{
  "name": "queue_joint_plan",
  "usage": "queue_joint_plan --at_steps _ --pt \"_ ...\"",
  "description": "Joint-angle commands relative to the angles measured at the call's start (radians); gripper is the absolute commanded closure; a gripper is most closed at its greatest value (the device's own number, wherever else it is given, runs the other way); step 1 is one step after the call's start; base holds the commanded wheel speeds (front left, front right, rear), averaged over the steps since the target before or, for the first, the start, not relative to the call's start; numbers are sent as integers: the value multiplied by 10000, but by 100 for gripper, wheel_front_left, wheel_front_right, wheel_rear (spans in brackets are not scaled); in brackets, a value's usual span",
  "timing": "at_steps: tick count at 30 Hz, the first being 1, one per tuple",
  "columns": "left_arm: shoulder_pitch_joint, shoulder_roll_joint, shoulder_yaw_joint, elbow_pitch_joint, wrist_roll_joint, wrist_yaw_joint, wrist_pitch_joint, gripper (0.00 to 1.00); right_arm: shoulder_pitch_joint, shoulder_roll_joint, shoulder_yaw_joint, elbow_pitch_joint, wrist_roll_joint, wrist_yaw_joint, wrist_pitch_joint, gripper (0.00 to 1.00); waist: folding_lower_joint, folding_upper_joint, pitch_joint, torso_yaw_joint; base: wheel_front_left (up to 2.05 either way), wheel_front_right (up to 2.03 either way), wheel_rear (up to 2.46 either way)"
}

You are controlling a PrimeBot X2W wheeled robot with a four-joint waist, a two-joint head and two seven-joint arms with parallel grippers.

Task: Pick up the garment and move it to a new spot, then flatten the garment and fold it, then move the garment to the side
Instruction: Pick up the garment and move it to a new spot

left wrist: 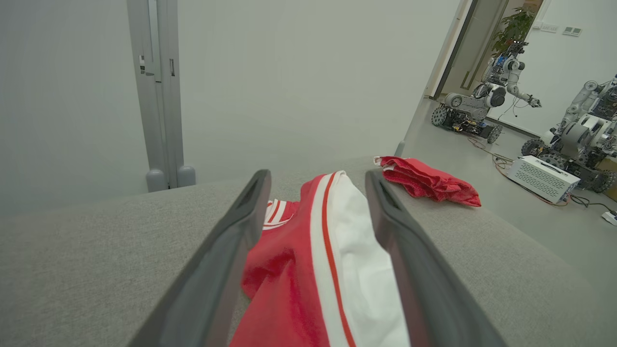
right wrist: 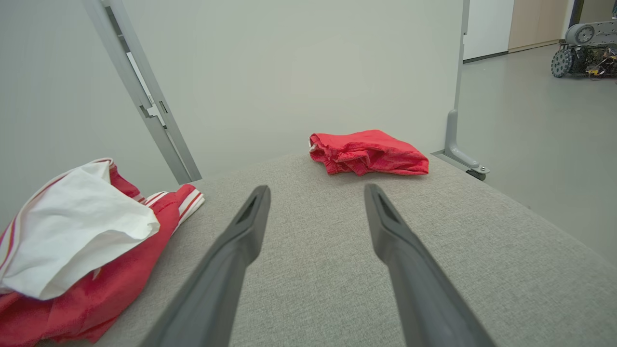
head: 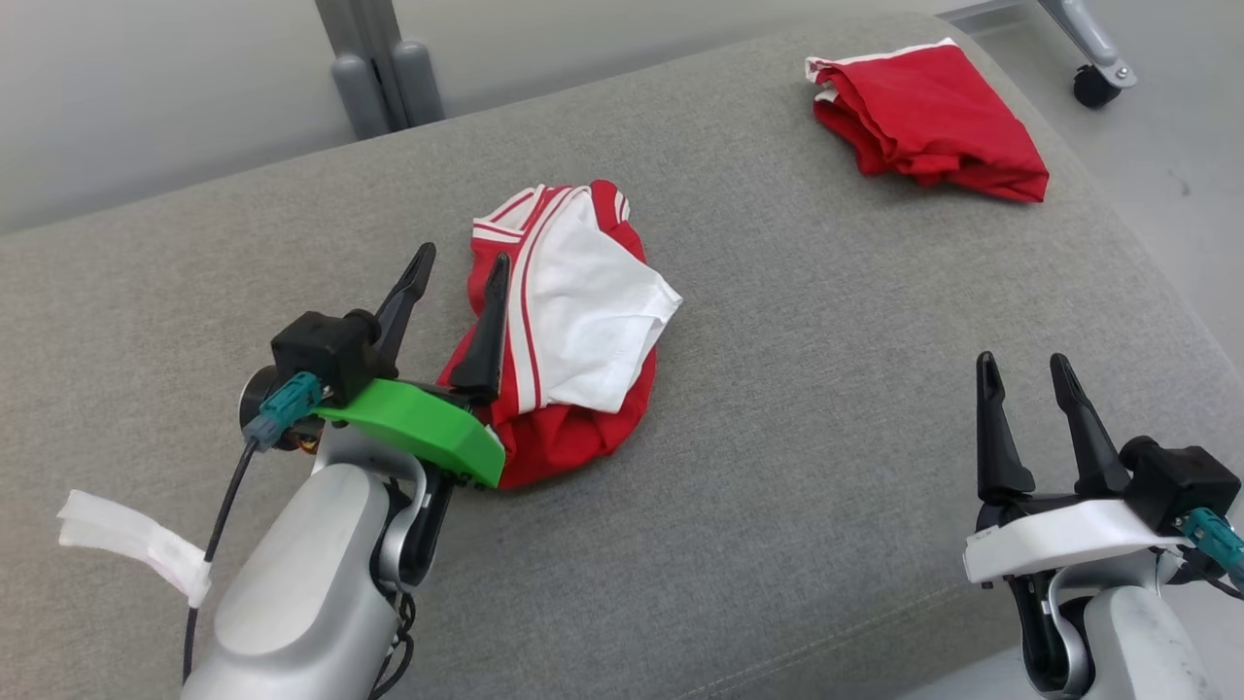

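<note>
Two garments: a crumpled red-and-white garment and a folded red garment are seen on the grey bench.
Task garment: the crumpled one is taken as the task's thing; it lies just ahead of the left end effector, partly between its fingers, and well off to the left of the right end effector.
Step in hand: the move to a new spot is judged finished or nearly so, since the cloth lies bunched and unheld; flattening is not yet done.
Next move: an edge or corner of the heap needs to be pinched, probably by both end effectors, and drawn outward so that the cloth is spread flat before any fold.
Left end effector: its fingers are spread wide and nothing is clamped; one finger lies over the red cloth, but contact cannot be confirmed.
Right end effector: its fingers are held apart above bare bench; nothing is held or touched.
Folded red garment: it lies far ahead of the right end effector, near the bench's far edge.
</note>
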State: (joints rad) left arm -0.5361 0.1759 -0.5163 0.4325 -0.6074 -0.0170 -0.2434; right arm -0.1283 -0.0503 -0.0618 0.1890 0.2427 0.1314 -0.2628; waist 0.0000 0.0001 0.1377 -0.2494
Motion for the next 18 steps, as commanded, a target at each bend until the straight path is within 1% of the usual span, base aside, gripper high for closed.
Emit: queue_joint_plan --at_steps 1,4,9,18 --pt "308 183 130 -124 101 104 -89 0 155 -52 -12 -25 -72 -15 -24 0 0 -1 -532 494 0 0 0" --pt "587 451 351 -377 363 295 -172 0 299 -109 52 -58 -131 -15 -25 0 0 -1 -826 780 0 0 0" --pt "1321 771 883 -870 499 517 -213 0 512 -181 106 -70 -207 -15 -25 0 0 -1 -1223 1293 0 0 0" --pt "2847 1426 1836 -1959 957 776 -215 0 700 -304 256 -156 -277 -15 -14 0 0 -1 -1509 2176 0 0 0"
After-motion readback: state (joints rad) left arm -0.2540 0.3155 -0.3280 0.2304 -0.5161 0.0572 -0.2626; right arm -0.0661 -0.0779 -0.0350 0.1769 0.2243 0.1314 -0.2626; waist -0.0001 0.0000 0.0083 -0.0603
